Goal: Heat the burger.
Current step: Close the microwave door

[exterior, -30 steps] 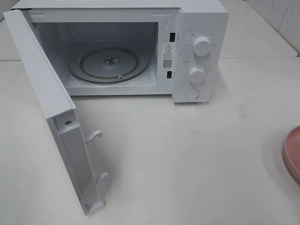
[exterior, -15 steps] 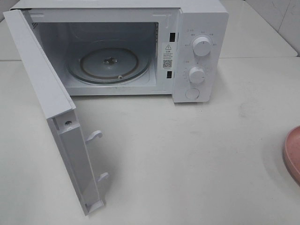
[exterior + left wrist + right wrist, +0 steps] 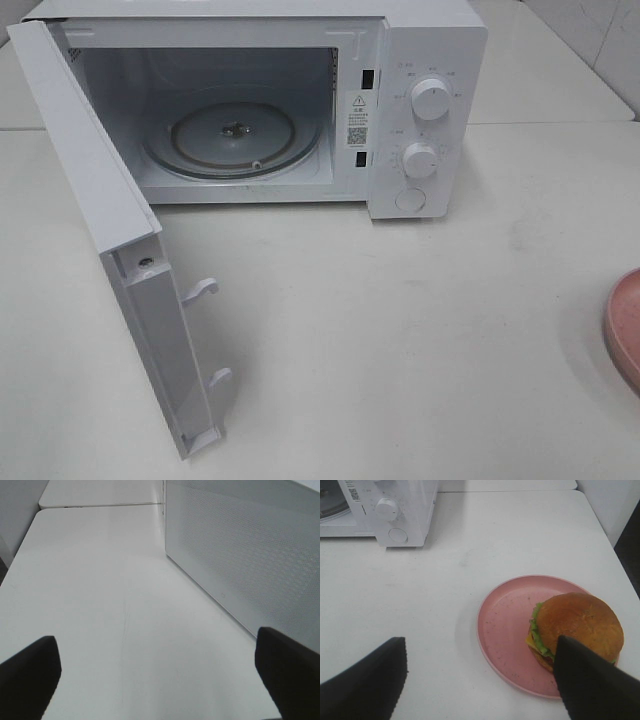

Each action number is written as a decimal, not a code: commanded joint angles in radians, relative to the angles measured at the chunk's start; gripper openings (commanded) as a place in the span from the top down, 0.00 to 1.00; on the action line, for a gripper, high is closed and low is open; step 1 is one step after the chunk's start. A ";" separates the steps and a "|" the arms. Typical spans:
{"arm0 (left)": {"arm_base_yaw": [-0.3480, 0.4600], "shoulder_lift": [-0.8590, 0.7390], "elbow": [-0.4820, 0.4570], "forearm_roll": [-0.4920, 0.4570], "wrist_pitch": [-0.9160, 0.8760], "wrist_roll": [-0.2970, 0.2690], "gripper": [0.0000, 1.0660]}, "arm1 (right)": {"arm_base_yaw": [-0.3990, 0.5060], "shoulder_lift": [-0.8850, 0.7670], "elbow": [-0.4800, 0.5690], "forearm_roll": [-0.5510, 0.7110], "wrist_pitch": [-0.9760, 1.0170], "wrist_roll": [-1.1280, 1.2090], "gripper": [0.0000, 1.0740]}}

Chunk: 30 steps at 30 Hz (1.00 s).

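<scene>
The burger (image 3: 575, 627), with brown bun, green lettuce and yellow cheese, sits on a pink speckled plate (image 3: 505, 625) in the right wrist view. My right gripper (image 3: 480, 677) hangs open above the table, its black fingers (image 3: 367, 680) straddling the plate's near side without touching it. In the exterior view only the plate's rim (image 3: 625, 330) shows at the right edge; the burger and both grippers are out of that view. My left gripper (image 3: 160, 672) is open over bare table beside the microwave's open door.
A white microwave (image 3: 425, 110) stands at the back of the white table (image 3: 400, 330). Its door (image 3: 110, 230) is swung wide open toward the front left, showing the glass turntable (image 3: 235, 135). Two knobs (image 3: 430, 100) and a button are on its right panel.
</scene>
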 commanded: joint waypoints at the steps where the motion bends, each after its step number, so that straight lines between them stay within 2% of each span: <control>1: 0.006 -0.019 0.002 -0.001 -0.008 -0.003 0.06 | -0.019 -0.026 0.008 0.008 -0.005 -0.026 0.29; 30: 0.006 -0.019 0.002 -0.002 -0.008 -0.003 0.06 | -0.019 -0.026 0.008 0.008 -0.005 -0.026 0.30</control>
